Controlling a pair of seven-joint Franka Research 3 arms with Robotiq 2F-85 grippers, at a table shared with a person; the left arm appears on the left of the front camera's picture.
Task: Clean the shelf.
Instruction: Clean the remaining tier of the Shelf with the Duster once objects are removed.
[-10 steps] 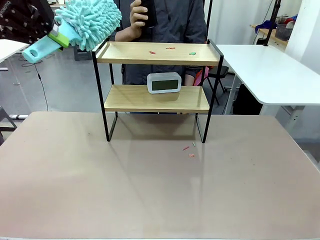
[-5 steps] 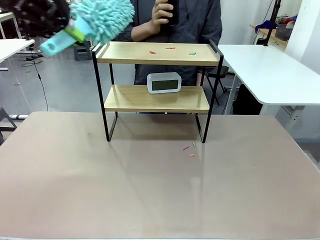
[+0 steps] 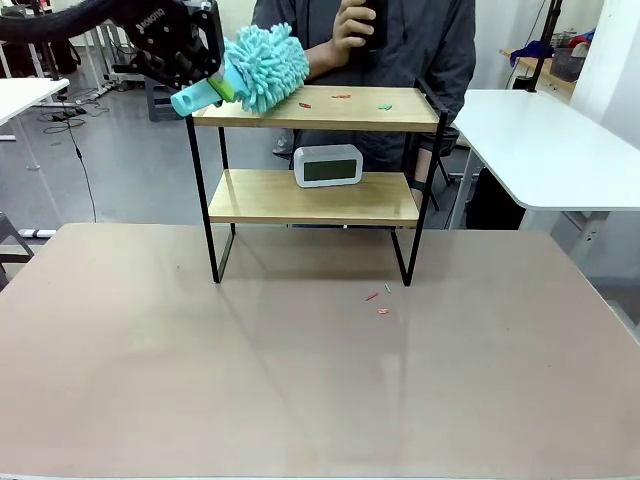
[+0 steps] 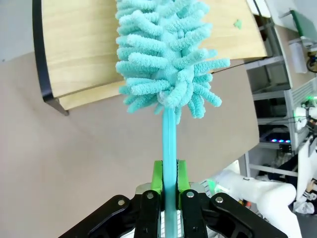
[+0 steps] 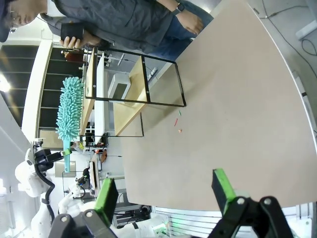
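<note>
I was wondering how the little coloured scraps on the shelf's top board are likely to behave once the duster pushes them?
The scraps look tiny and flat, so probably very light, sliding or scattering rather than rolling. The top board shows no front lip, so they may drop off; similar bits lie on the table. The fluffy duster might also snag some.

left gripper (image 3: 212, 86) has a fluffy turquoise duster (image 3: 265, 62) clamped, head over the top left end of the two-tier wooden black-framed shelf (image 3: 330, 121), coloured scraps (image 3: 341, 98) further right
</note>
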